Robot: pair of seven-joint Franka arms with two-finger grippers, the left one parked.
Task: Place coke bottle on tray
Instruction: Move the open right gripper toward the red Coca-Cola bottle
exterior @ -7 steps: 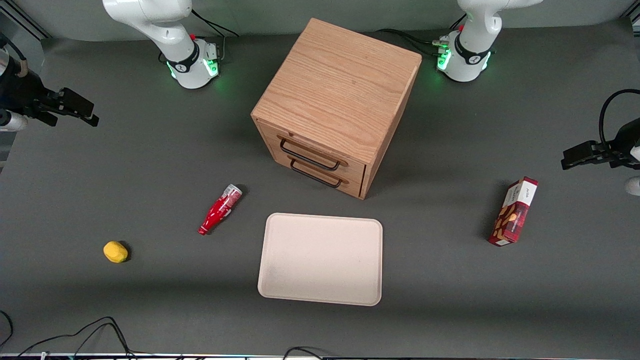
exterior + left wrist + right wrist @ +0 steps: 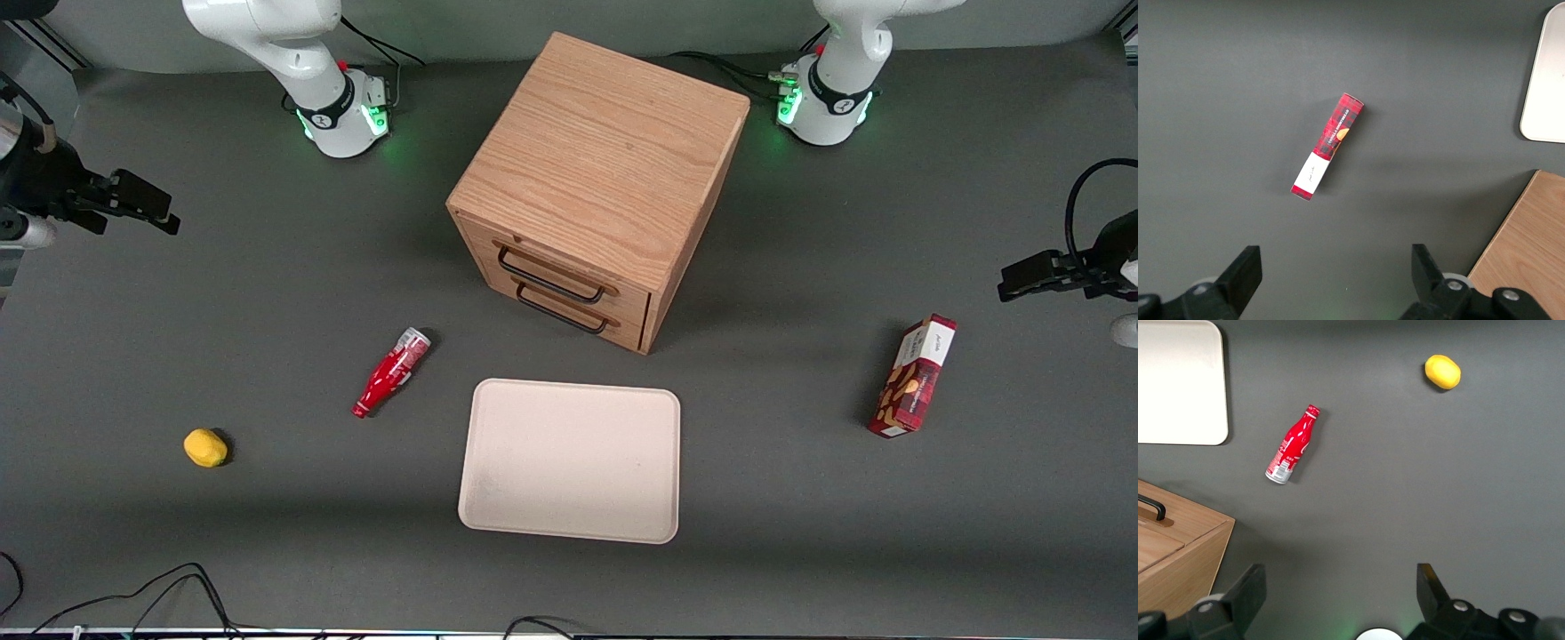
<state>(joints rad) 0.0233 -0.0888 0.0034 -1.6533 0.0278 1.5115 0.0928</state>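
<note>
The coke bottle (image 2: 391, 372) lies on its side on the dark table, beside the tray (image 2: 571, 460) and a little farther from the front camera than the tray's near part. It shows in the right wrist view (image 2: 1291, 445) with its red cap pointing away from the wooden cabinet. The tray (image 2: 1178, 383) is pale beige-pink and bare. My right gripper (image 2: 147, 209) hangs high at the working arm's end of the table, well apart from the bottle. Its fingers (image 2: 1245, 590) stand wide open and hold nothing.
A wooden two-drawer cabinet (image 2: 596, 187) stands farther from the front camera than the tray. A yellow lemon (image 2: 205, 447) lies toward the working arm's end. A red snack box (image 2: 914, 376) lies toward the parked arm's end.
My right gripper has shifted slightly, its tip a little lower in the front view. The bottle and tray have not moved.
</note>
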